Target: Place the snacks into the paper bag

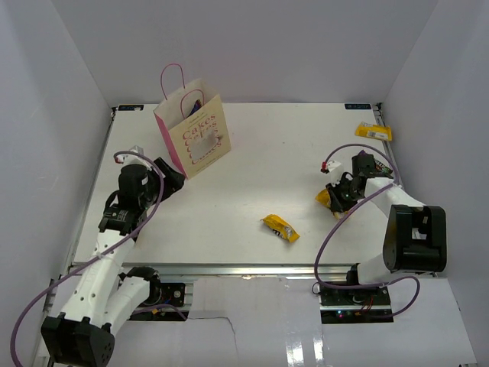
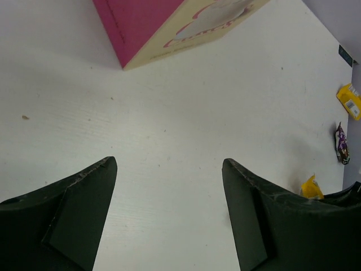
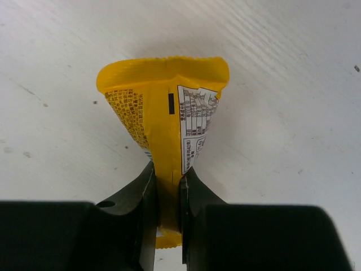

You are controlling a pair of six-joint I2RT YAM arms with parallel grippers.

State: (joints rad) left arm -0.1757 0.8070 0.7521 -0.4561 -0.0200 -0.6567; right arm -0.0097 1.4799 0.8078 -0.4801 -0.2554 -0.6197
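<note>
The beige paper bag (image 1: 195, 136) with pink sides and handles stands upright at the back left; its lower corner (image 2: 169, 28) shows in the left wrist view. My left gripper (image 1: 173, 181) (image 2: 168, 164) hangs open just in front of the bag, with only bare table between its fingers. Over the right side of the table, my right gripper (image 1: 337, 197) (image 3: 167, 176) is shut on a yellow wrapped bar (image 3: 163, 107) (image 1: 325, 199), pinching it near one end. Another yellow bar (image 1: 280, 228) lies at the table's centre front. A third yellow bar (image 1: 374, 132) (image 2: 351, 100) lies at the back right. A dark purple bar (image 2: 342, 144) lies near it.
White walls close the table (image 1: 290, 160) on the left, back and right. The metal rail (image 1: 252, 269) and both arm bases run along the near edge. Something dark peeks from the bag's open top (image 1: 195, 102).
</note>
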